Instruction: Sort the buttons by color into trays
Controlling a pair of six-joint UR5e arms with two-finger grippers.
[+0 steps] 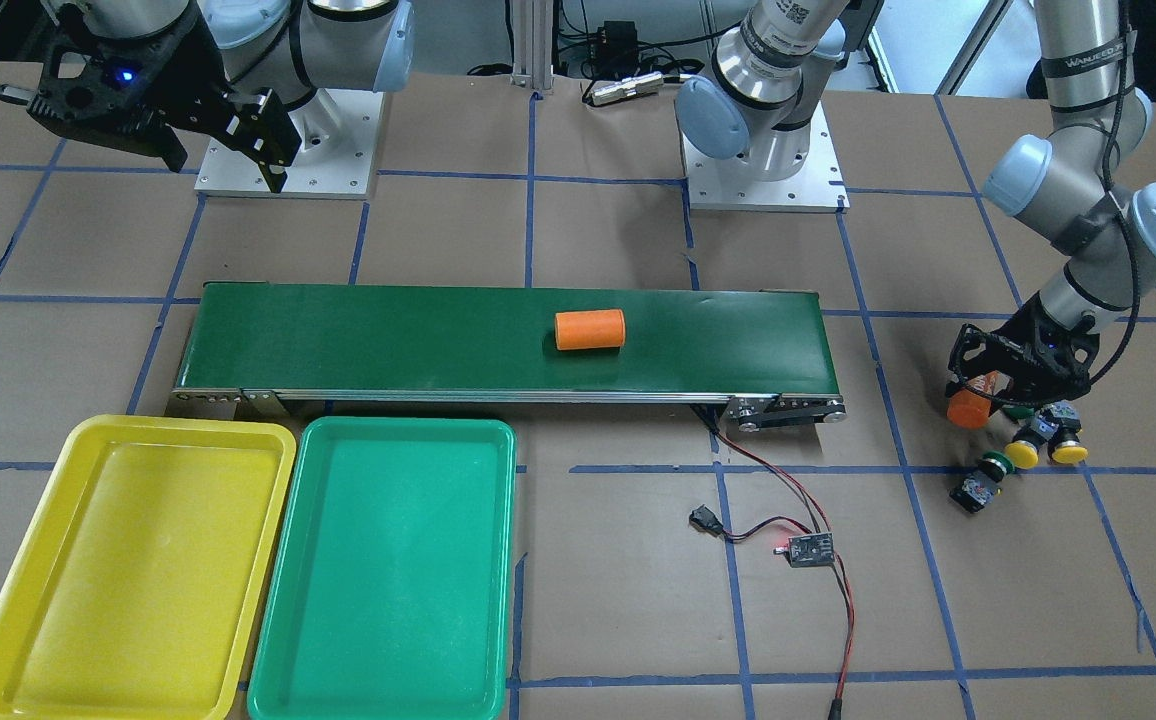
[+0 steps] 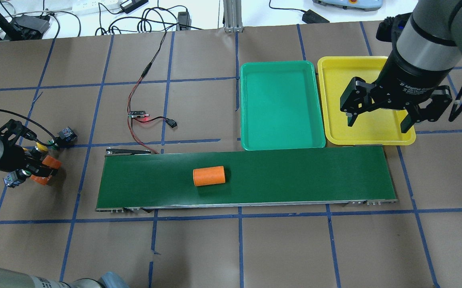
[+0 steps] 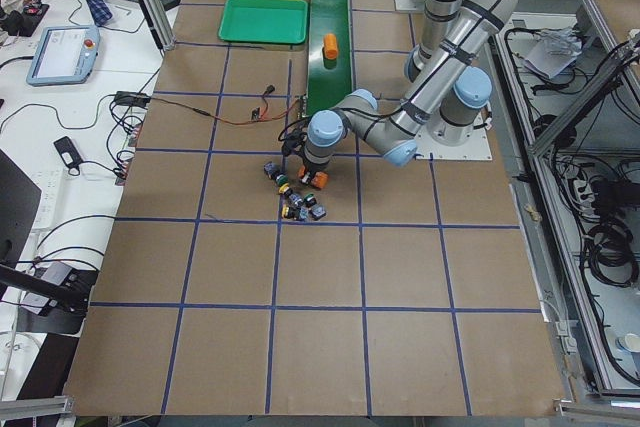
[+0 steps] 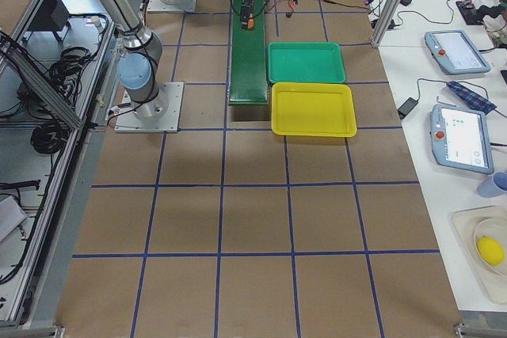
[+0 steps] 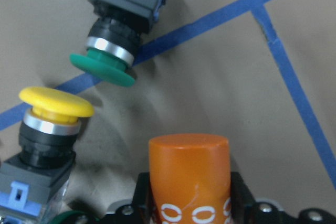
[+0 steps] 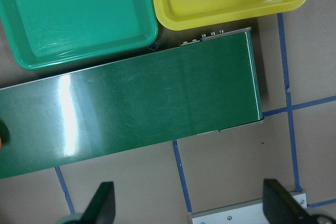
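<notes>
Though cropped tight at the left wrist, shows the left gripper (image 2: 35, 170) pinching an orange cylinder (image 5: 189, 177) by its sides, low over the bench (image 1: 638, 620). Just beyond, finds a yellow-capped button (image 5: 50, 124) and a green-capped button (image 5: 113, 51) lying apart by a blue tape line (image 5: 173, 38). From the front, picks out a second yellow button (image 1: 1070, 450) in the same cluster and, possibly, a second green button (image 1: 1018, 410) half hidden under the gripper. Farther along, sets a loose orange cylinder (image 1: 589, 329) on the dark-green conveyor belt (image 1: 388, 340). Past that, leaves the green tray (image 1: 388, 600) and yellow tray (image 1: 138, 580) side by side, with the right gripper (image 2: 379, 124) spread wide, high above the bench.
</notes>
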